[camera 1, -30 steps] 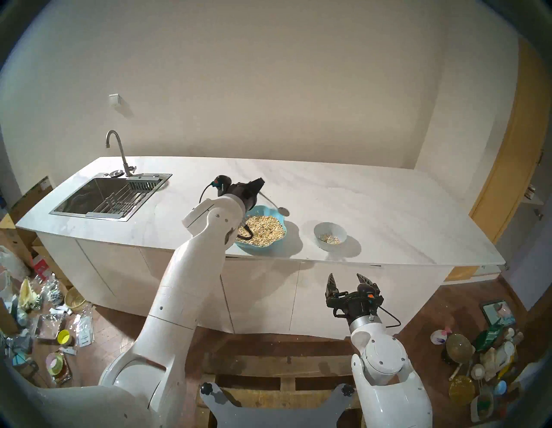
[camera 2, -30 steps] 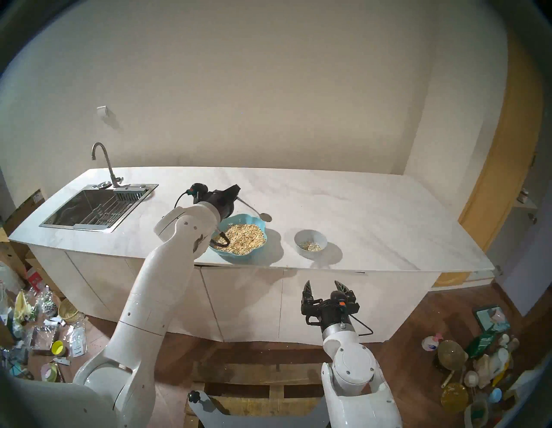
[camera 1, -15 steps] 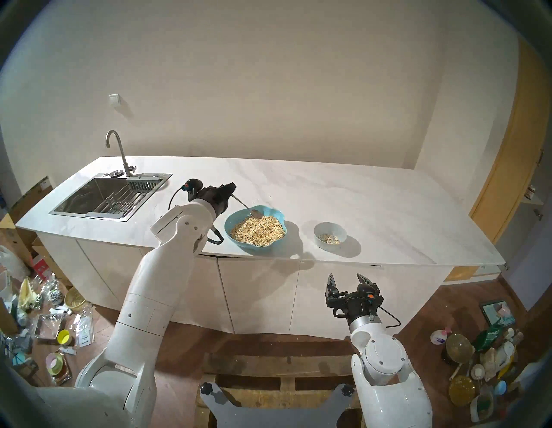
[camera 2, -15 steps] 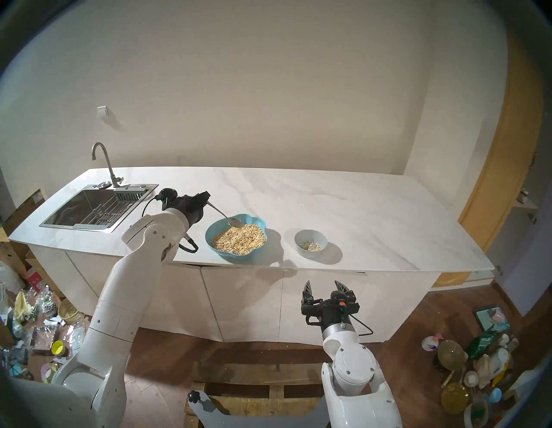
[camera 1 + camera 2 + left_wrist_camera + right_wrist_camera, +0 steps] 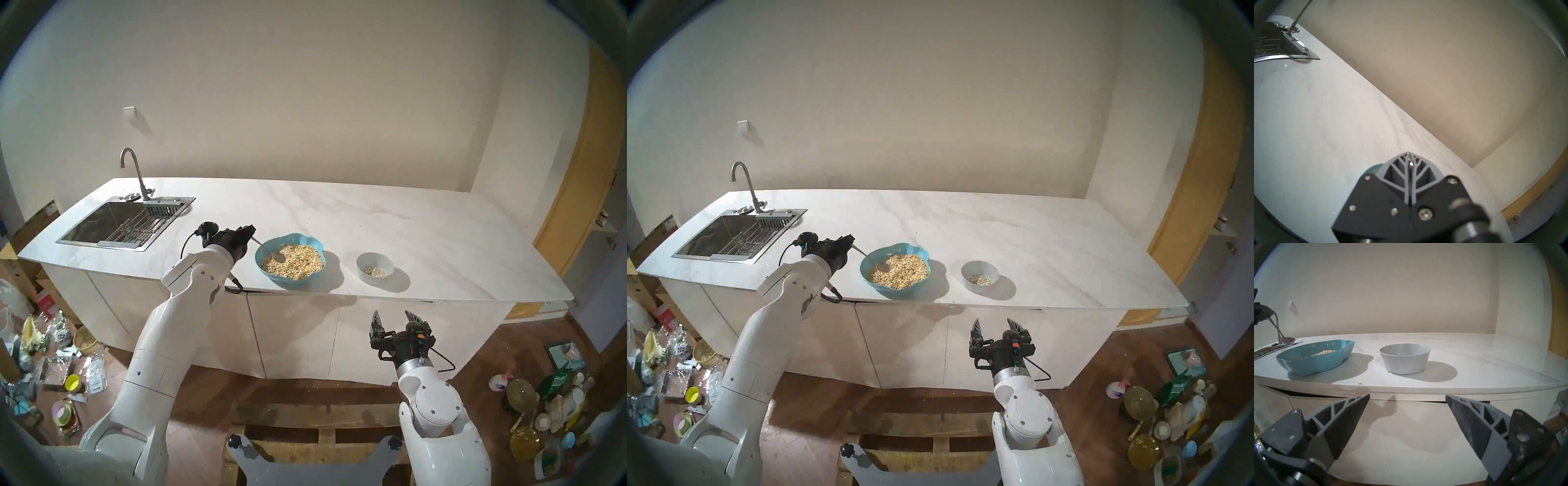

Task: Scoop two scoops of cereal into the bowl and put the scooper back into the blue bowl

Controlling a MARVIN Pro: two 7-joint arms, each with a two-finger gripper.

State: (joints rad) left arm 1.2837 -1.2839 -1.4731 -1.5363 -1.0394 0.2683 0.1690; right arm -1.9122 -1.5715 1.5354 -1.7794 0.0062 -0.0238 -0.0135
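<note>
The blue bowl (image 5: pixel 291 283) (image 5: pixel 895 292) sits near the counter's front edge and holds a heap of cereal (image 5: pixel 300 261) (image 5: pixel 905 271). My left gripper (image 5: pixel 250 231) (image 5: pixel 850 239) (image 5: pixel 1409 155) is just left of it, shut on the handle of the scooper (image 5: pixel 271 249) (image 5: pixel 873 259). The scooper's oval end hangs low over the left part of the cereal; in the right wrist view the scooper (image 5: pixel 1288 340) shows slightly above the blue bowl (image 5: pixel 1316 360). The small grey-white bowl (image 5: pixel 375 278) (image 5: pixel 980 288) (image 5: pixel 1405 361) stands to the right with a little cereal (image 5: pixel 373 270) inside. My right gripper (image 5: pixel 392 315) (image 5: pixel 993 322) (image 5: pixel 1407 395) is open and empty, below the counter's front edge.
A steel sink (image 5: pixel 115 224) with a faucet (image 5: pixel 135 173) is at the counter's left end. A few stray flakes (image 5: pixel 1360 383) lie near the counter's front edge. Clutter covers the floor on both sides (image 5: pixel 61 356) (image 5: pixel 549 407).
My left gripper moved left and down with the scooper; its oval end went from beyond the blue bowl's back rim to over the cereal. The right arm has not moved.
</note>
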